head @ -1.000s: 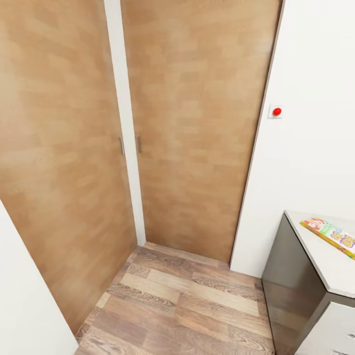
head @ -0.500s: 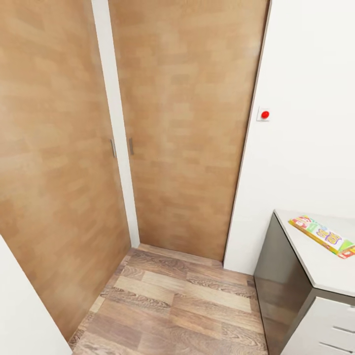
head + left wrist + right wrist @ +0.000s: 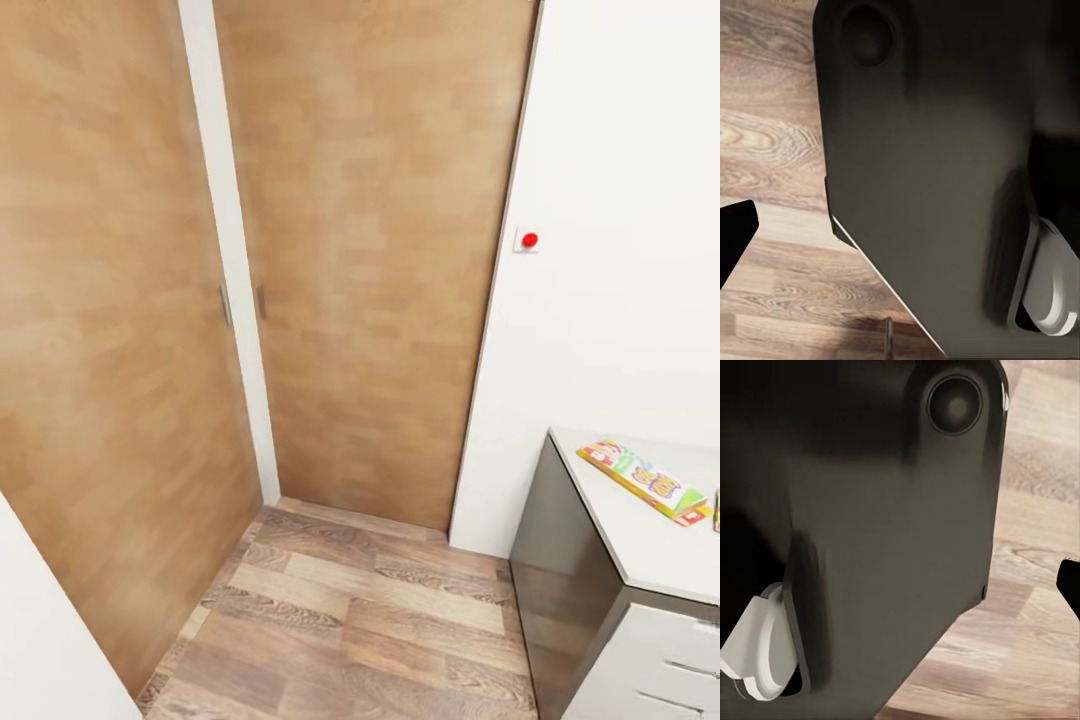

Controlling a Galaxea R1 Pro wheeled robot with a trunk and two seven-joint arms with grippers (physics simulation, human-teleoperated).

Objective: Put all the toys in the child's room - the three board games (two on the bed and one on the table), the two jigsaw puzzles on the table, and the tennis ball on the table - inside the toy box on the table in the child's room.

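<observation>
Head view shows a corner of the child's room: two wood-grain doors (image 3: 370, 250) meet there, a red wall button (image 3: 529, 240) sits on the white wall beside them, and the near end of the table (image 3: 640, 545) juts in beyond the button. One board game (image 3: 640, 478) lies flat on the table top, close to the wall; a sliver of another colourful thing just past it is cut off by the frame edge and cannot be identified. The toy box, ball and puzzles are not visible from this angle.

Both wrist views look past the robot's dark base (image 3: 945, 165) onto plank floor (image 3: 772, 150). A black tip at each picture's edge does not settle how the jaws stand, so that cannot be told.

The likely trouble is the base: a tight turn toward the table could clip the table's dark end panel (image 3: 560, 580).

Compared with a second ago, the whole picture has slid, so the camera has swung toward the table; more of the board game and drawer fronts (image 3: 660, 660) now show.
</observation>
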